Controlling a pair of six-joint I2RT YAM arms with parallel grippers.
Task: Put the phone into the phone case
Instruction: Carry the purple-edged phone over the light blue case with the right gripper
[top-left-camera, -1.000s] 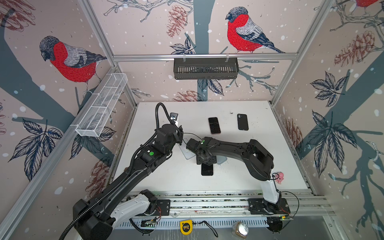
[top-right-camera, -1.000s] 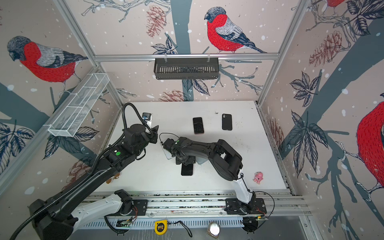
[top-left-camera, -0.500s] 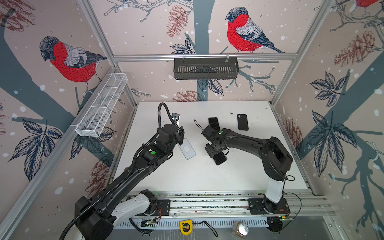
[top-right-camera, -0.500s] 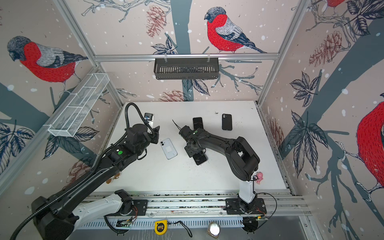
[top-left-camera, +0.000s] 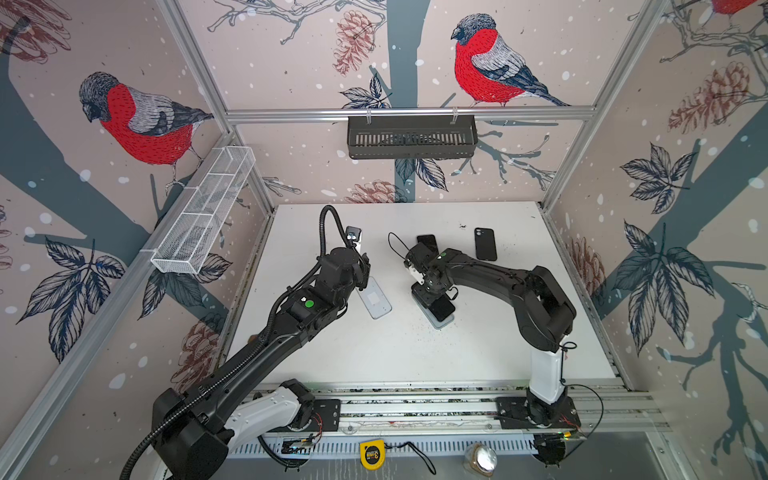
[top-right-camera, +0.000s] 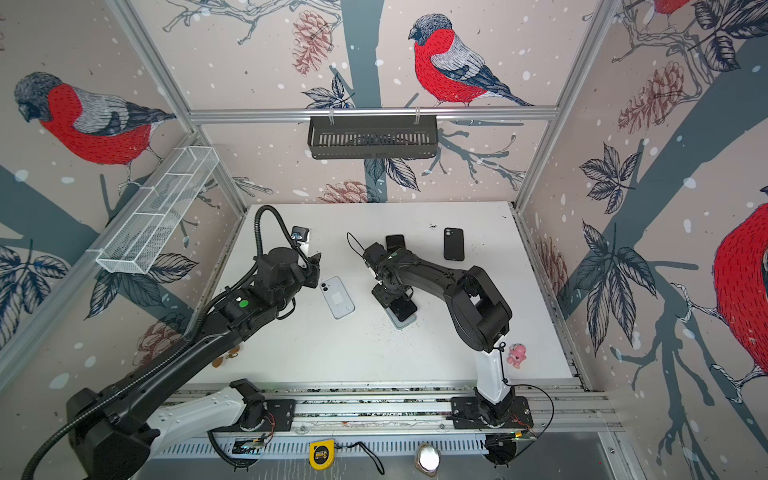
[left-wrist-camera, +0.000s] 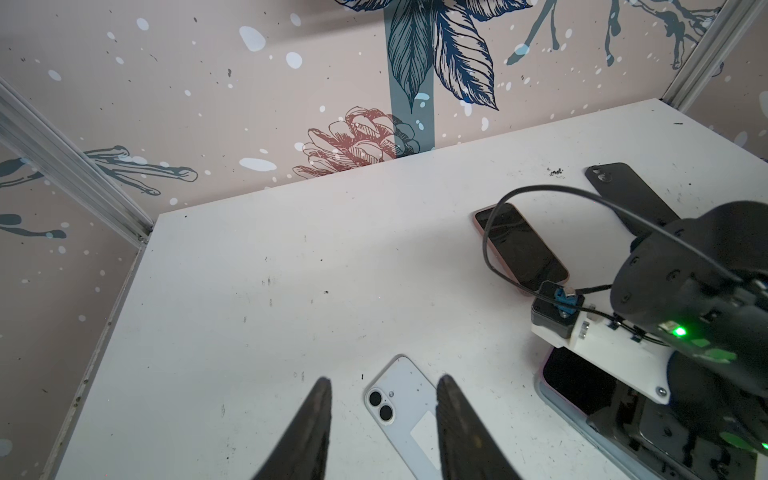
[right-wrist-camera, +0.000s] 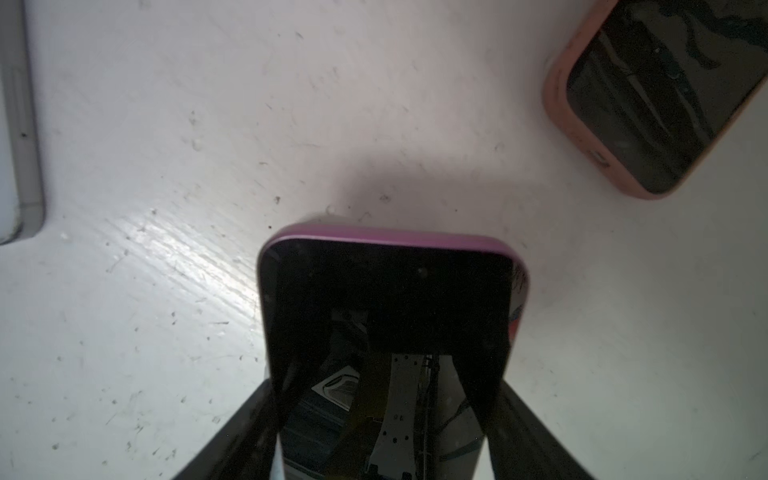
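- Two arms meet over a white worktop in both top views. At centre frame the right gripper has its jaws closed on a dark-screened phone. The phone lies slantwise on a pale phone case and, as far as I can judge, is not yet seated. Left of centre, the left gripper hovers beside a pale slab, jaws partly open and empty.
- In a top view the phone case shows along the left side and past the lower end of the phone. Nothing pins the phone case, so pressing now could skid it away.
- Left wrist view: at bottom centre the narrowly parted jaws frame the pale slab. It shows two lenses, but I cannot tell whether it is a phone back or a spare case. At lower right the phone rests over the phone case. The arms are close, so a sideways sweep by either could strike the other.
- Right wrist view: at lower centre the jaws clamp the long sides of the phone, and the phone case beneath is hidden. Jaws on those sides may stop its lip from snapping on. At upper right a pink-cased phone lies well apart.
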